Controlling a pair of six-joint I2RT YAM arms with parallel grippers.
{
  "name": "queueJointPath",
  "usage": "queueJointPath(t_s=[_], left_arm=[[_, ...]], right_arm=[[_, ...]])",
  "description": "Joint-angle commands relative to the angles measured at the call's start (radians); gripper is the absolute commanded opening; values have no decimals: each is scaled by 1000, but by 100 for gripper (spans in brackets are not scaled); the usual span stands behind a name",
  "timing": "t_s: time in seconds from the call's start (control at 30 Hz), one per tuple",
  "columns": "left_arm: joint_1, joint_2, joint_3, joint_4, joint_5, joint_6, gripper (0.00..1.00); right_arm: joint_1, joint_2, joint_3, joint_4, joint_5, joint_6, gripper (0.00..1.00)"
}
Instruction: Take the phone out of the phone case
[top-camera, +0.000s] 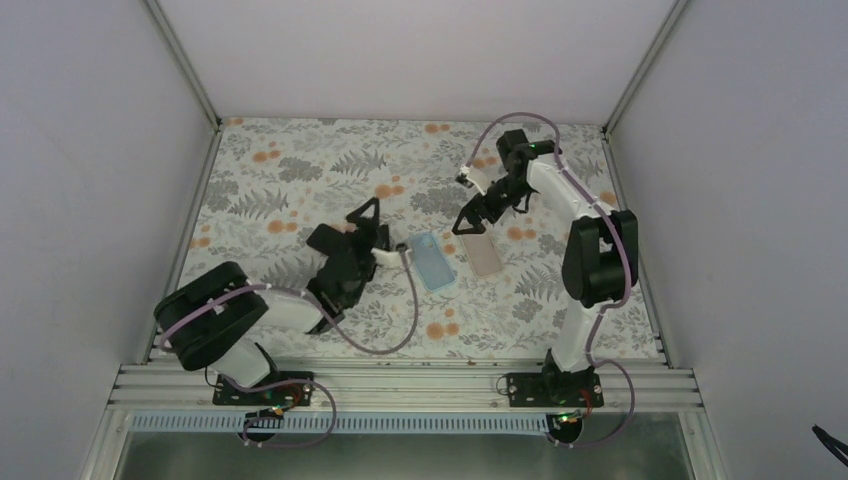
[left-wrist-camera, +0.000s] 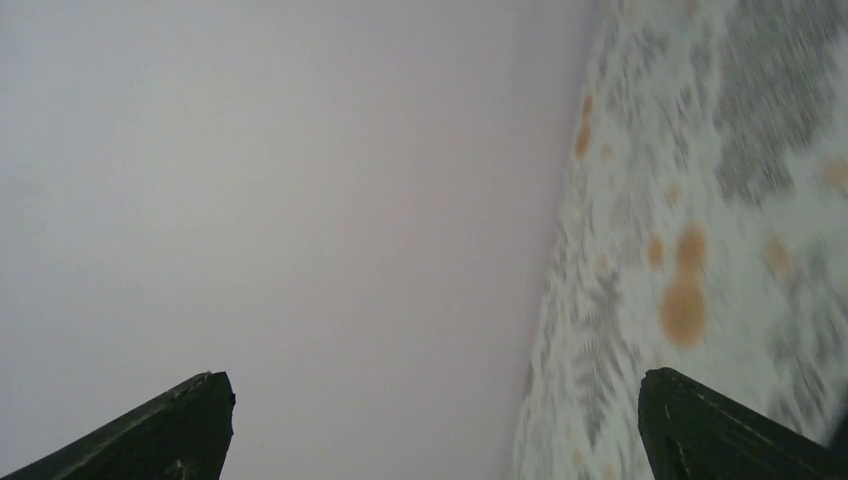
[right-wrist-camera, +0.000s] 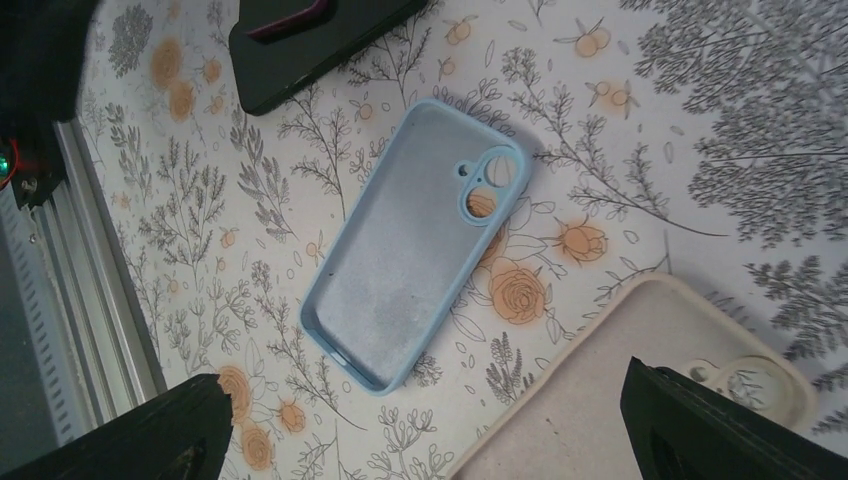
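An empty light-blue phone case (right-wrist-camera: 415, 250) lies hollow side up on the flowered table, at mid-table in the top view (top-camera: 433, 262). Just right of it lies a beige phone (right-wrist-camera: 640, 410) case, hollow side up, camera cutout showing (top-camera: 483, 255). My right gripper (right-wrist-camera: 425, 430) hangs open above the gap between them and touches neither (top-camera: 466, 205). My left gripper (top-camera: 362, 215) is open and empty left of the case. Tilted on its side, it faces the wall and table edge (left-wrist-camera: 430, 420).
The black body of the left arm (right-wrist-camera: 310, 40) sits close to the left of the case. White enclosure walls (top-camera: 420, 50) ring the flowered table (top-camera: 300, 160), with an aluminium rail (top-camera: 400, 385) along the near edge.
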Motion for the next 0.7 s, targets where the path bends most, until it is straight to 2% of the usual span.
queueJointPath(t_s=[0.0, 0.07, 0.17, 0.37, 0.5, 0.67], left_arm=[[-6, -90, 240, -544, 128, -312, 100], [-7, -91, 351, -706, 159, -400, 100], [-5, -98, 420, -838, 218, -466, 100], [47, -82, 615, -1277, 455, -626, 100], [164, -50, 838, -1575, 704, -733, 100], [315, -36, 1022, -1731, 878, -827, 100]], right_arm=[[-26, -63, 19, 20, -10, -20, 100], [-39, -85, 17, 36, -18, -20, 100], [-58, -105, 20, 41, -41, -30, 100], [-97, -118, 27, 55, -53, -31, 100], [-136, -150, 16, 83, -83, -28, 100], [-170, -252, -44, 232, -47, 64, 100]])
